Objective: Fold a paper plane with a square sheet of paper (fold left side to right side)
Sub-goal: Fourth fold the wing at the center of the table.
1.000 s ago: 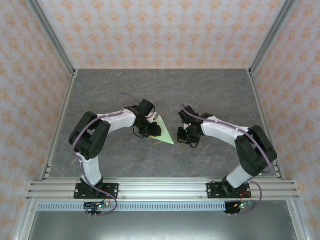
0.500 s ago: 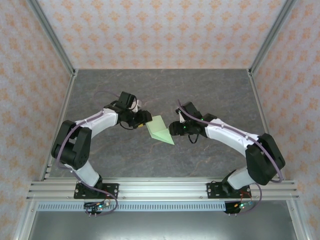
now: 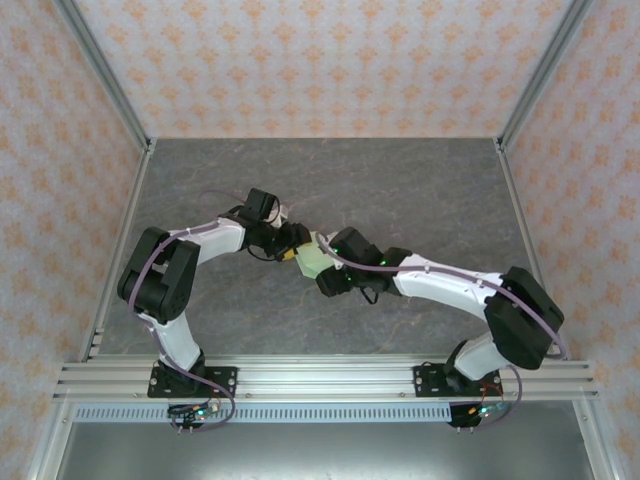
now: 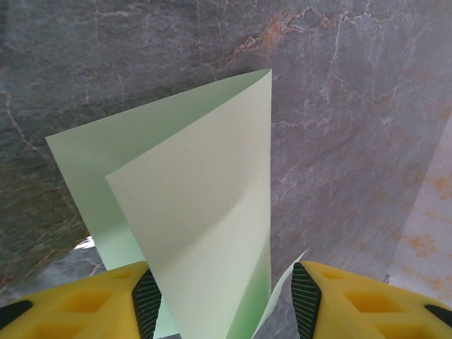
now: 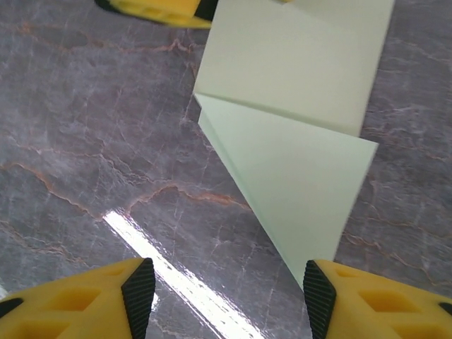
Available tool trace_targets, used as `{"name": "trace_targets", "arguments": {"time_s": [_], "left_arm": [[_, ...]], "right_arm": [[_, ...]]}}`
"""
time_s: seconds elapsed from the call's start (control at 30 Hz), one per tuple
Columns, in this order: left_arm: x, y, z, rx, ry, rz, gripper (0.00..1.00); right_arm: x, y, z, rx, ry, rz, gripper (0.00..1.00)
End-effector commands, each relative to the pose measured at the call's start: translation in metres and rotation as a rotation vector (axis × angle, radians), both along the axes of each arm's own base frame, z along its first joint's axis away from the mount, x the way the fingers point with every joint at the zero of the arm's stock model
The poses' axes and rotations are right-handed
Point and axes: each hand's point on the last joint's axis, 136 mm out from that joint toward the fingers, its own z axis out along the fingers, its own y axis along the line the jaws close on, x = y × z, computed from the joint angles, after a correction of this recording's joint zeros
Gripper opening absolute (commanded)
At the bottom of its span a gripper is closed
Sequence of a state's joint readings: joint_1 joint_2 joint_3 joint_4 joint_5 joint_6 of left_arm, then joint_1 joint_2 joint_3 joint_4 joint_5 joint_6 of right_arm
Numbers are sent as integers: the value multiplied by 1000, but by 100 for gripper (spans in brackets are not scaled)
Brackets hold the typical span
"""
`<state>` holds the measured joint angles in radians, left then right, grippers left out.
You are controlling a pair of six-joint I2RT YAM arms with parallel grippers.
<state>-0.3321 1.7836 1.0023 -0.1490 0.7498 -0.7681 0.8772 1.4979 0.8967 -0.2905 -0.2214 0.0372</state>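
Observation:
The pale green square sheet of paper (image 3: 313, 258) lies mid-table, folded into a pointed shape with one flap standing up. My left gripper (image 3: 293, 247) sits at its left edge. In the left wrist view the raised flap (image 4: 205, 205) rises between my left gripper's (image 4: 226, 300) open jaws, and neither pad presses it. My right gripper (image 3: 326, 274) hovers just right of the paper. In the right wrist view its (image 5: 226, 296) jaws stand open over bare table, and the paper's sharp corner (image 5: 304, 183) points toward the right finger (image 5: 319, 296).
The grey marbled tabletop (image 3: 420, 190) is bounded by metal frame posts (image 3: 120, 240) on both sides and a rail along the near edge. A yellow finger of my left gripper (image 5: 159, 10) shows at the top of the right wrist view.
Both grippers have opened. The right arm has swung left up to the paper. The left gripper drew back from the sheet, then edged in again, and a flap now stands up.

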Motion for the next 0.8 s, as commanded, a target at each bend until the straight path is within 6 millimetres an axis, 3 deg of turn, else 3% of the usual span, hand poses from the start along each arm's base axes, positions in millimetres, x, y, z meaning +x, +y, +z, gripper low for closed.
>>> {"name": "trace_targets", "arguments": {"time_s": [0.0,0.33,0.77], "left_arm": [[10,-9,13,-53,-22,9,54],[11,-11,18,-61,-3,21,55],[12,-12,24,-57,10,25,56]], "right_arm": [[16,4,-9,-70,-71,1,61],[30,9,-33,-167,-94,1,59],[40,5,-46,-249,-127,-23,49]]}}
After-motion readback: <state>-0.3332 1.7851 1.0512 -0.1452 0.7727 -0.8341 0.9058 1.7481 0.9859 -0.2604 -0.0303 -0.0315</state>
